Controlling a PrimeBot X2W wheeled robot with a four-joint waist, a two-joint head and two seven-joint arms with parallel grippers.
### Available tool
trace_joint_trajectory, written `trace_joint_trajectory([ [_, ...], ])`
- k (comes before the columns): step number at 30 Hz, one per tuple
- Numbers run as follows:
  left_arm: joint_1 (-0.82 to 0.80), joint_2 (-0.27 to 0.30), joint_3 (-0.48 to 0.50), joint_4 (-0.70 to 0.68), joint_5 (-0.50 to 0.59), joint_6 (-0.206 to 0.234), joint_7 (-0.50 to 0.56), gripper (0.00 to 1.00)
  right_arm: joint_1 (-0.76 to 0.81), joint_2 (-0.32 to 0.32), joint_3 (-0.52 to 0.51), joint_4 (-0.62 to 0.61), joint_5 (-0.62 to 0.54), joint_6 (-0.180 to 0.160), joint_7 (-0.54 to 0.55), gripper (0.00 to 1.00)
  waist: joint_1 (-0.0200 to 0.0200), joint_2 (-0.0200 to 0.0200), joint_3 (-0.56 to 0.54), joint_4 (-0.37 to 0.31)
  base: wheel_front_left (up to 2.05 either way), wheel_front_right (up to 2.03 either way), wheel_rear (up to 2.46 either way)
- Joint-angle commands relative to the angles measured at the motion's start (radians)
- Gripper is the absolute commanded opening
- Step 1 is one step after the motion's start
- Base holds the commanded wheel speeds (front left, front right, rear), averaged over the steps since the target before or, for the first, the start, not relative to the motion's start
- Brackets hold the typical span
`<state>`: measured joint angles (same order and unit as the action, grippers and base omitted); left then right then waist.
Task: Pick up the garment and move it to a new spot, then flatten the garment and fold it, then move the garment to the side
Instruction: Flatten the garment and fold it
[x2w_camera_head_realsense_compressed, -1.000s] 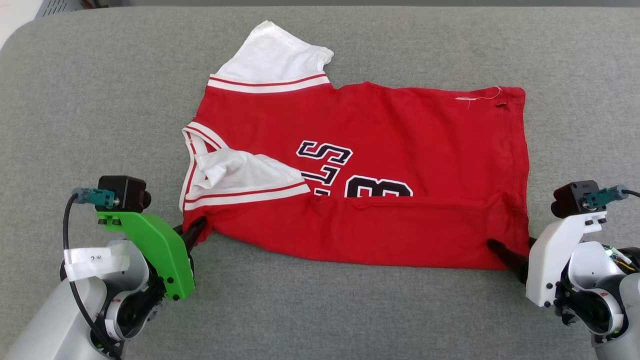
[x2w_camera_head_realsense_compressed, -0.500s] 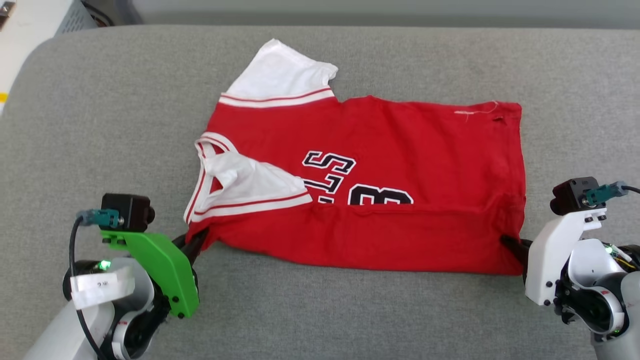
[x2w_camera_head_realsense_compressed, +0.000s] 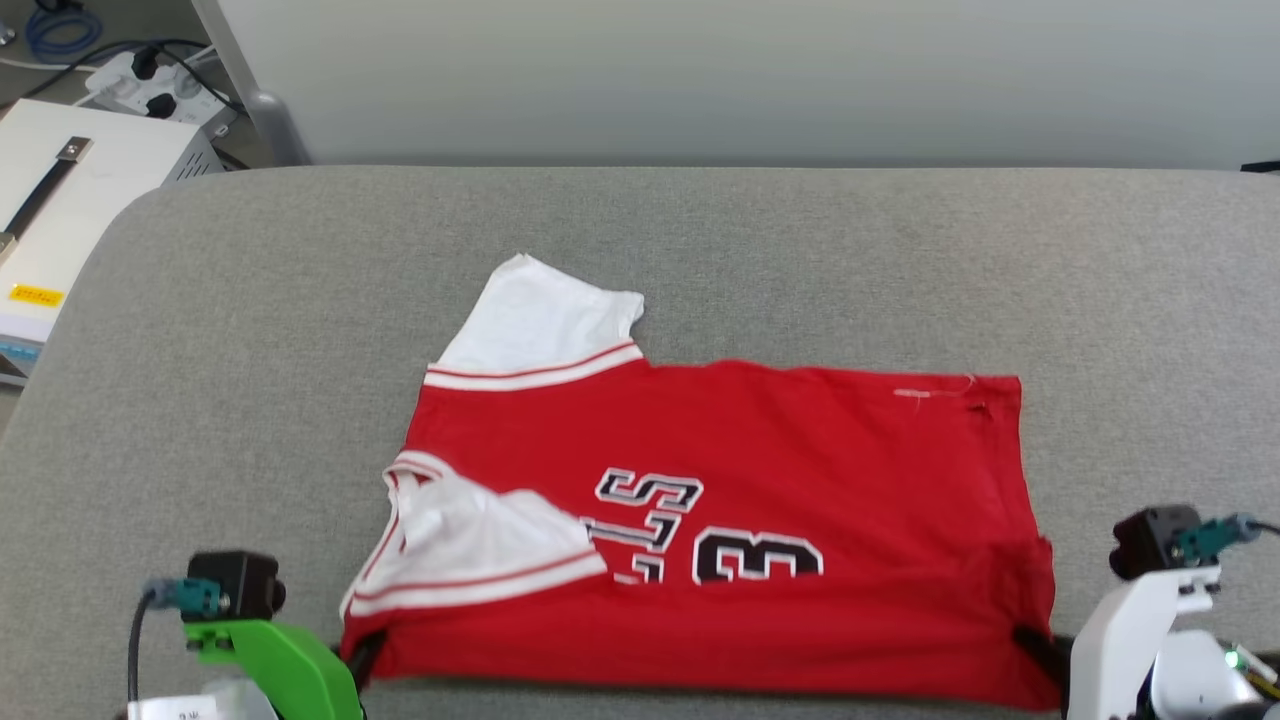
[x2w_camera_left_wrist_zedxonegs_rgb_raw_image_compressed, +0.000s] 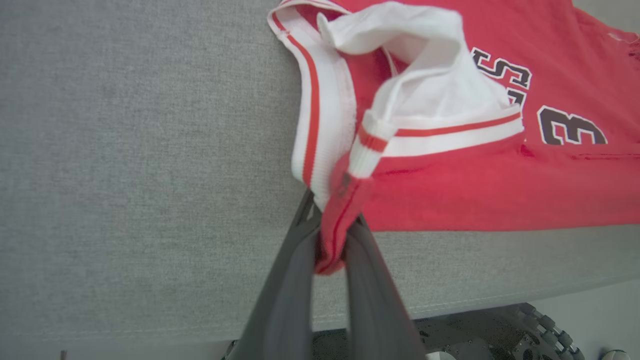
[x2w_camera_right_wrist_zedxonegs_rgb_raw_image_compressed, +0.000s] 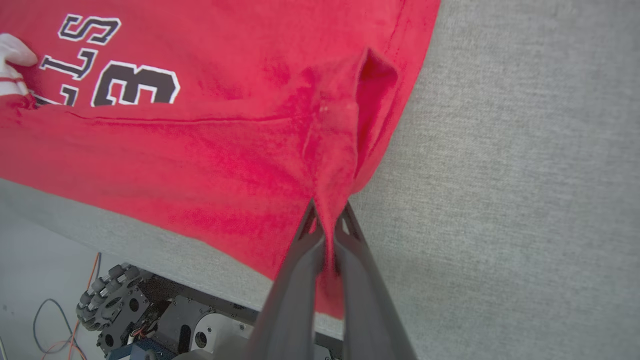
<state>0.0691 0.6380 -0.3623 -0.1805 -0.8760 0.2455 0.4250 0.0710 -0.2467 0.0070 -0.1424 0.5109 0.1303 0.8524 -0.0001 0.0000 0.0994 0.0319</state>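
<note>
The garment (x2w_camera_head_realsense_compressed: 780, 450), a red jersey with white sleeves and black lettering, lies spread on the grey table (x2w_camera_head_realsense_compressed: 250, 350), collar to the left, with its near strip folded over the front. My left gripper (x2w_camera_head_realsense_compressed: 365, 652) is shut on the red corner below the striped collar, which shows pinched between its fingers in the left wrist view (x2w_camera_left_wrist_zedxonegs_rgb_raw_image_compressed: 332, 235). My right gripper (x2w_camera_head_realsense_compressed: 1030, 640) is shut on the hem corner at the right; in the right wrist view the cloth bunches into its fingers (x2w_camera_right_wrist_zedxonegs_rgb_raw_image_compressed: 327, 227). One white sleeve (x2w_camera_head_realsense_compressed: 545, 320) points away from me.
The table's near edge runs just under both grippers (x2w_camera_right_wrist_zedxonegs_rgb_raw_image_compressed: 210, 270); my wheeled base (x2w_camera_right_wrist_zedxonegs_rgb_raw_image_compressed: 110, 300) shows below it. A white cabinet (x2w_camera_head_realsense_compressed: 60, 200) and a power strip with cables (x2w_camera_head_realsense_compressed: 150, 75) stand beyond the far left corner. A pale wall (x2w_camera_head_realsense_compressed: 750, 80) backs the table.
The head camera has tilted up, bringing the far edge and wall into view. Both grippers, the right now shut on its corner too, have drawn the garment toward the near edge.
</note>
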Motion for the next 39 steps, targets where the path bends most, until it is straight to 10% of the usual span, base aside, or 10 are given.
trace_joint_trajectory([
  [1,0.032,-0.006,0.002,0.009,-0.027,0.006,0.005,0.00,0.033,0.012,-0.010,0.000,-0.011,0.000,0.005,0.00,0.0001,0.0000,-0.009,-0.009,0.00,0.00,0.00],
  [7,0.047,-0.061,-0.019,0.114,-0.066,-0.028,-0.015,0.00,0.087,0.057,-0.013,0.065,-0.024,0.000,-0.065,0.00,0.0001,0.0000,0.009,-0.015,0.00,0.00,0.00],
  [8,0.042,-0.073,-0.021,0.131,-0.074,-0.037,-0.017,0.00,0.089,0.059,-0.010,0.078,-0.031,0.000,-0.077,0.16,0.0001,0.0000,0.011,-0.015,0.00,0.00,0.00],
  [9,0.034,-0.079,-0.029,0.151,-0.077,-0.049,-0.016,0.21,0.088,0.072,-0.014,0.094,-0.026,0.000,-0.099,0.49,0.0001,0.0000,0.014,-0.016,0.00,0.00,0.00],
  [10,0.024,-0.083,-0.032,0.169,-0.074,-0.059,-0.021,1.00,0.084,0.079,-0.012,0.106,-0.022,0.000,-0.122,1.00,0.0001,0.0000,0.015,-0.016,0.00,0.00,0.00],
  [28,-0.165,-0.096,0.028,0.174,0.125,-0.054,-0.332,1.00,0.012,0.149,-0.070,0.020,-0.233,0.000,-0.743,1.00,0.0001,0.0000,0.014,-0.041,0.00,0.00,0.00],
  [39,-0.449,-0.125,0.016,0.269,0.200,-0.101,-0.397,1.00,-0.111,0.163,-0.069,-0.112,-0.321,0.000,-0.823,1.00,0.0001,0.0000,0.194,-0.112,0.00,0.00,0.00],
])
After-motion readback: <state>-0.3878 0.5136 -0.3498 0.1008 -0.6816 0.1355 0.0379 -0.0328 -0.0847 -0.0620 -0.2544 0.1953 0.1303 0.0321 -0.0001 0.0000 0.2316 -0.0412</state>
